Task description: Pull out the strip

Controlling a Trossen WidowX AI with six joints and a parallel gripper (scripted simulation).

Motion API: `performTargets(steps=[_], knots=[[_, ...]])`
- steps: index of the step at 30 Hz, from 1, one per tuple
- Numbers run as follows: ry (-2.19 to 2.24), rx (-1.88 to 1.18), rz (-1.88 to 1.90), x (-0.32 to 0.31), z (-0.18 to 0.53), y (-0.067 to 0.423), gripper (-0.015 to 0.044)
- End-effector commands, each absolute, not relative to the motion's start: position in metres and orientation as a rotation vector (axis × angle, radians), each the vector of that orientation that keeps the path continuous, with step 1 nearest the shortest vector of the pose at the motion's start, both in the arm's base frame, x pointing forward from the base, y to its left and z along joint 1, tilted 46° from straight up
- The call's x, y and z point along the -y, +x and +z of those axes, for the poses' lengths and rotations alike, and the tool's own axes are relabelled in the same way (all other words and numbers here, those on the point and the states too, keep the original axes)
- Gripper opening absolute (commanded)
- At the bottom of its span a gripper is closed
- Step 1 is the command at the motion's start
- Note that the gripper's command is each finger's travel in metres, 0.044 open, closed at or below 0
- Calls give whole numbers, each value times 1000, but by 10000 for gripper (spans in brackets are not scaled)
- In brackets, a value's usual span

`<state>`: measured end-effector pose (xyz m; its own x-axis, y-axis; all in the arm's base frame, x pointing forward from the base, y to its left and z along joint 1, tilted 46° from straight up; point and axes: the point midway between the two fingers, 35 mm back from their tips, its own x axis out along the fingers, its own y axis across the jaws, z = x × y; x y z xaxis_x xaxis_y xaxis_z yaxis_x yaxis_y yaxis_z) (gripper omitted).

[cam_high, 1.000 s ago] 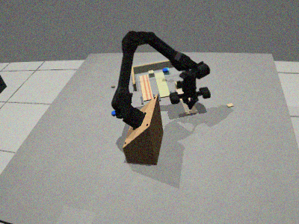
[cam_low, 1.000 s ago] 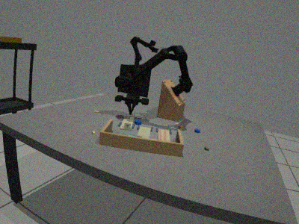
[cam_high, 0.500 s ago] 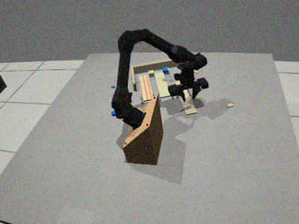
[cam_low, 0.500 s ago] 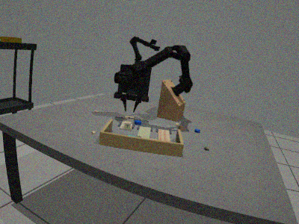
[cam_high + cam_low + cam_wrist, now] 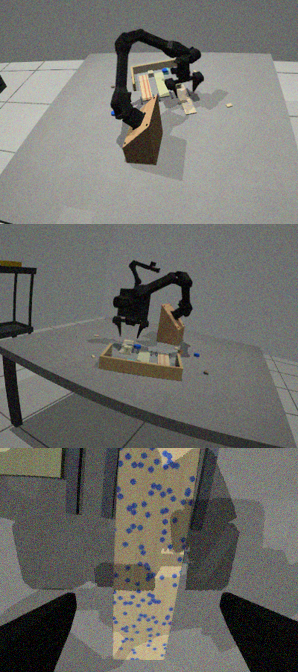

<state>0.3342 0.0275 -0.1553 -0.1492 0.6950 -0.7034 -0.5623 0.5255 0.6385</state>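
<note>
A tan strip with blue dots (image 5: 187, 102) (image 5: 143, 538) lies slanted on the table, its near end outside the open wooden tray (image 5: 149, 67) (image 5: 138, 367). My gripper (image 5: 184, 84) (image 5: 130, 330) (image 5: 150, 600) is open and empty. It hangs just above that strip, one finger on each side of it. I cannot tell whether a block sits on the strip under the fingers, and I cannot read a label there. An orange-striped strip (image 5: 146, 87) and a pale green strip (image 5: 161, 84) lie in the tray.
A blue cube (image 5: 165, 69) (image 5: 137, 346) and a tan cube (image 5: 150, 72) sit at the tray's far end. A wooden wedge (image 5: 143, 134) (image 5: 170, 325) carries the arm's base. Small loose pieces (image 5: 229, 105) (image 5: 196, 355) (image 5: 205, 372) lie on the table. A black shelf (image 5: 15, 325) stands at the left.
</note>
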Motion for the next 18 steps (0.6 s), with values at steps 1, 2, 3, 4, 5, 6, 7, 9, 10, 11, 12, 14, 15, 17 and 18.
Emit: performTargets(steps=[1,2,3,4,5,6,7,9,10,11,12,14,15,17,18], knots=[[134,-1322,1099,-34,-149,347,440],[134,-1322,1099,-35,-147,350,440],[134,-1322,1099,-36,-146,353,440],[134,-1321,1099,-37,-145,356,440],[134,-1321,1099,-39,-143,359,440],[134,-1321,1099,-40,-142,361,440],[134,-1321,1100,-41,-140,364,440],[134,-1320,1100,-43,-137,370,440],[134,-1320,1100,-45,-136,373,440],[134,-1320,1100,-46,-134,376,440],[134,-1320,1100,-47,-133,379,440],[134,-1320,1100,-50,-130,385,440],[134,-1319,1100,-51,-128,388,440],[134,-1319,1100,-53,-125,394,440],[134,-1319,1100,-55,-123,397,440]])
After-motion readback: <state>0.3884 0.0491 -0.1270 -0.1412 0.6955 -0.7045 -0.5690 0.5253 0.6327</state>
